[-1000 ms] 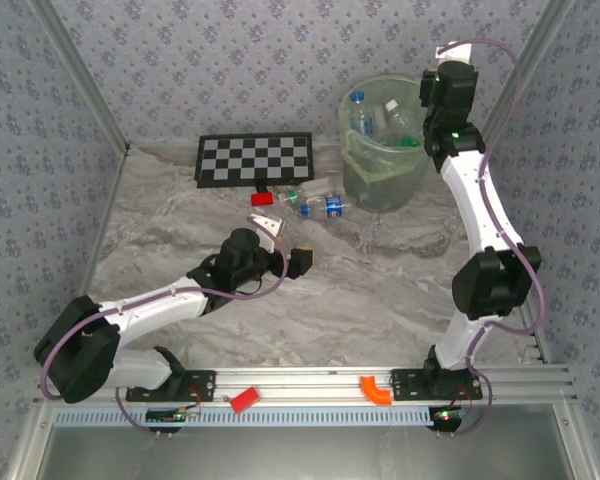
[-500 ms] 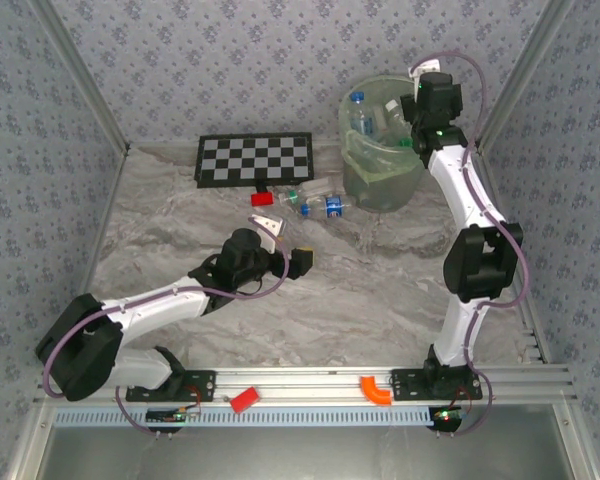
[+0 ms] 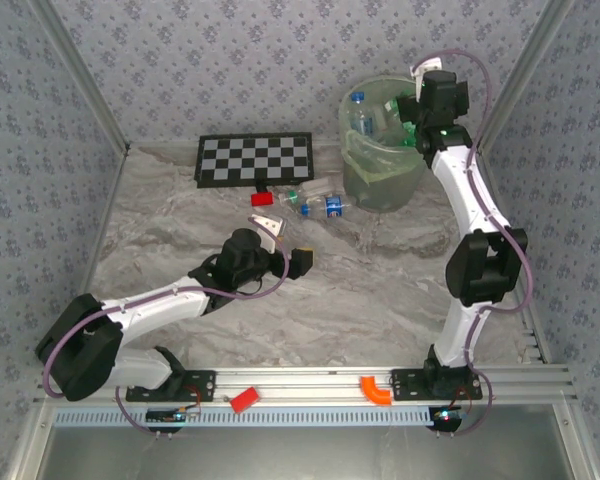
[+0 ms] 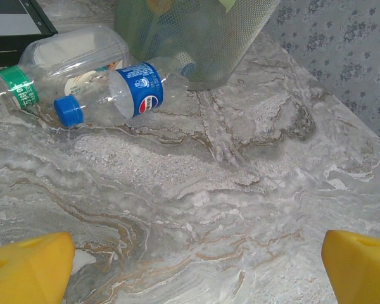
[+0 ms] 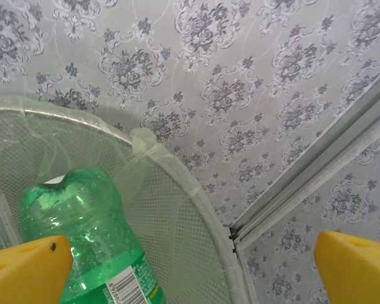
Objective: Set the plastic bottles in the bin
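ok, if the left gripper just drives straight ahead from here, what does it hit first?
The way looks free over bare table, then probably the blue-labelled bottle beside the bin. The bottle lies slightly left of the line of the left gripper, so the bin wall could come first; depth is unclear.

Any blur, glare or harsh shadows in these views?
Top external: even light, soft shadows, sharp throughout. Left wrist: blue-labelled bottle crisp, left gripper's fingers defocused at the corners. Right wrist: green bottle and bin mesh sharp, right gripper's fingers soft.
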`<state>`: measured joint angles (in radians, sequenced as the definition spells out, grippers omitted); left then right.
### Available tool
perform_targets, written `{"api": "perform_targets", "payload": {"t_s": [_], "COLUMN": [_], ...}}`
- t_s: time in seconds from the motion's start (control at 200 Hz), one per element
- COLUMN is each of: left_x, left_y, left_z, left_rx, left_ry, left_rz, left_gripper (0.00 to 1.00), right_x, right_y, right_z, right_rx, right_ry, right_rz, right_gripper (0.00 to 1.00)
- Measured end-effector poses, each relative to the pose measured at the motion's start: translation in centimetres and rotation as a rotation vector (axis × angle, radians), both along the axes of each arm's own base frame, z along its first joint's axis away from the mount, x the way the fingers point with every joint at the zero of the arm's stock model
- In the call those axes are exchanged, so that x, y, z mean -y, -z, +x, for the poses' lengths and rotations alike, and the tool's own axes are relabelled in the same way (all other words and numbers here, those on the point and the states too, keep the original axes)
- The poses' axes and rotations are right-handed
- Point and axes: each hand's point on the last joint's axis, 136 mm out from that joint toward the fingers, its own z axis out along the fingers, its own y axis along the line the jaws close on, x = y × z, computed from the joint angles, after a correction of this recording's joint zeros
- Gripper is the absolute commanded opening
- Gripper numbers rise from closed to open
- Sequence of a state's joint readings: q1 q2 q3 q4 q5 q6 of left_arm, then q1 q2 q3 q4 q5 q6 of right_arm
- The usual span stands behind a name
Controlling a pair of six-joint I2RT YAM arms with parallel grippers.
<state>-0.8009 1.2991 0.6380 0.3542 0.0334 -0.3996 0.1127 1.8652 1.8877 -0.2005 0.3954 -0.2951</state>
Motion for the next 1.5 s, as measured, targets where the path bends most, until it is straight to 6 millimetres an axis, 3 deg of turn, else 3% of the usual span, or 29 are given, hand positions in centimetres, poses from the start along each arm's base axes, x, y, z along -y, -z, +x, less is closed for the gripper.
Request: {"api": "perform_targets", "payload": {"t_s": [0.18,0.395,0.565,0.675,0.915,1.129,1.334,1.499], "left_x": [0.0,-0.2,-1.1,-2.1,-5.1,-8.8,-9.4,-9.0], "left_y": [0.4,1.2,1.4,1.5,-0.3,-1.1,-1.3,-1.9], "left_z": [0.1,0.3,1.1,1.7,2.8,3.7,3.0,2.6], "left_rx": [-0.007,-0.012,-0.003,-0.001,0.038,0.041,0.043,0.051], "left_ry": [-0.003,-0.018,-0.081,-0.148,-0.314,-0.449,-0.441,-0.411], "left_rz": [0.009,0.034,0.058,0.073,0.051,0.009,-0.017,-0.047], "left_gripper": [1.0,1.0,1.0,1.0,1.0,1.0,1.0,1.0], "right_x": [0.2,-0.7,-3.3,-6.1,-13.9,-19.0,-21.2,-22.3], "right_y": [-2.3,-3.7,-3.4,-2.4,0.7,5.9,13.8,18.6], "right_z": [-2.5,-7.8,-12.0,-14.1,-16.8,-18.5,-18.1,-17.5], "right_rx": [0.059,0.136,0.172,0.167,0.089,-0.015,-0.157,-0.226], "right_ry": [0.009,-0.02,-0.094,-0.167,-0.34,-0.355,-0.234,-0.121], "right_rz": [0.077,0.231,0.328,0.342,0.288,0.331,0.526,0.682], "right_gripper": [1.0,1.0,0.99,0.99,0.99,1.0,0.99,1.0]}}
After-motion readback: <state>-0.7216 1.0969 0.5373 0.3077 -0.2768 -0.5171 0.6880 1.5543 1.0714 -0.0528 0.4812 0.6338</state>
